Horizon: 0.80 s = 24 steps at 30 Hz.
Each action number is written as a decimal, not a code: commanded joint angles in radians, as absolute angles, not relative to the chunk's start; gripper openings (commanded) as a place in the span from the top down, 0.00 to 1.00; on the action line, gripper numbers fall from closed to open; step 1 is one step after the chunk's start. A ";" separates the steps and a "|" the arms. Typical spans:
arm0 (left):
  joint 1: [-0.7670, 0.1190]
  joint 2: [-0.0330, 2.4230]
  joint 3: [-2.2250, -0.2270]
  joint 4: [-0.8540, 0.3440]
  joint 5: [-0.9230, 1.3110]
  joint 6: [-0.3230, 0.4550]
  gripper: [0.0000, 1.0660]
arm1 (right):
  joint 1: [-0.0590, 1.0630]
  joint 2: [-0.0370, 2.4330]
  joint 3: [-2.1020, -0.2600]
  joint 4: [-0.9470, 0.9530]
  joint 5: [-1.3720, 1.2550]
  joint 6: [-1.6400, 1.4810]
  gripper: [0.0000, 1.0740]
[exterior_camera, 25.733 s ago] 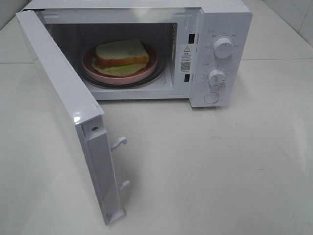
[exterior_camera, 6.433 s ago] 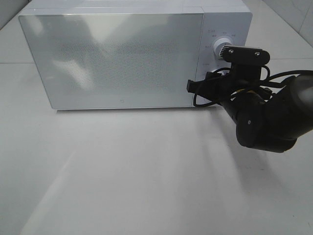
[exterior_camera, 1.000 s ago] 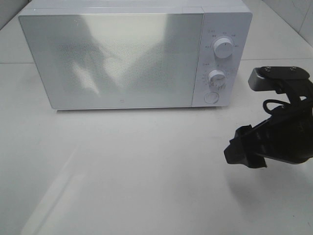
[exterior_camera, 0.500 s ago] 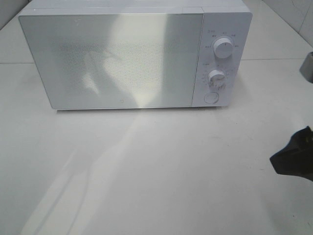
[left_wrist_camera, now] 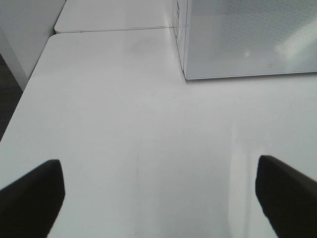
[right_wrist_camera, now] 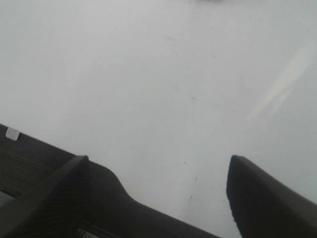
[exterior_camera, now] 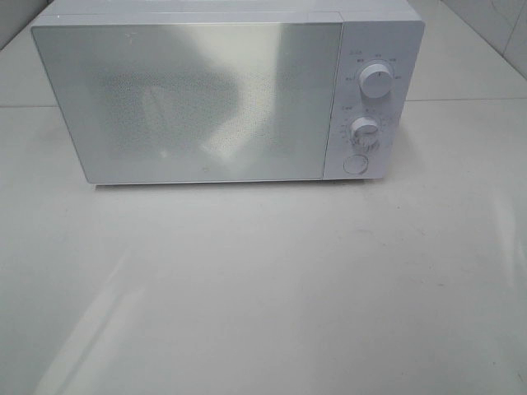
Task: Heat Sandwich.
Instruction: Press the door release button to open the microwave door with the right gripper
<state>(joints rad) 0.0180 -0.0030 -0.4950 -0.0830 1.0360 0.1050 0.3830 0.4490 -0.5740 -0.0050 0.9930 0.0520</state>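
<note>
The microwave stands in the upper half of the frame on the white surface, its door shut. The sandwich shows in no view, so I cannot tell where it is. The left fingers and right fingers are spread apart and released, grasping nothing, above the surface.

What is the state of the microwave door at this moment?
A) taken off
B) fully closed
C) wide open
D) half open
B: the microwave door lies flat across the front, level with the control panel, with no gap along its edges.
</note>
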 commanded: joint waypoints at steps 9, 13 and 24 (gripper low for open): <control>0.020 -0.031 -0.494 -0.094 1.029 0.096 0.06 | 0.163 0.233 -0.525 -0.025 1.016 0.035 0.31; 0.020 -0.031 -0.494 -0.094 1.029 0.096 0.06 | 0.131 0.164 -0.509 -0.026 1.037 0.029 0.31; 0.020 -0.031 -0.494 -0.094 1.029 0.096 0.06 | 0.128 -0.015 -0.506 -0.026 1.037 0.030 0.31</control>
<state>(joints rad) 0.0180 -0.0030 -0.4950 -0.0830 1.0360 0.1050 0.1350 0.0130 -0.5100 -0.0200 1.0400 0.0420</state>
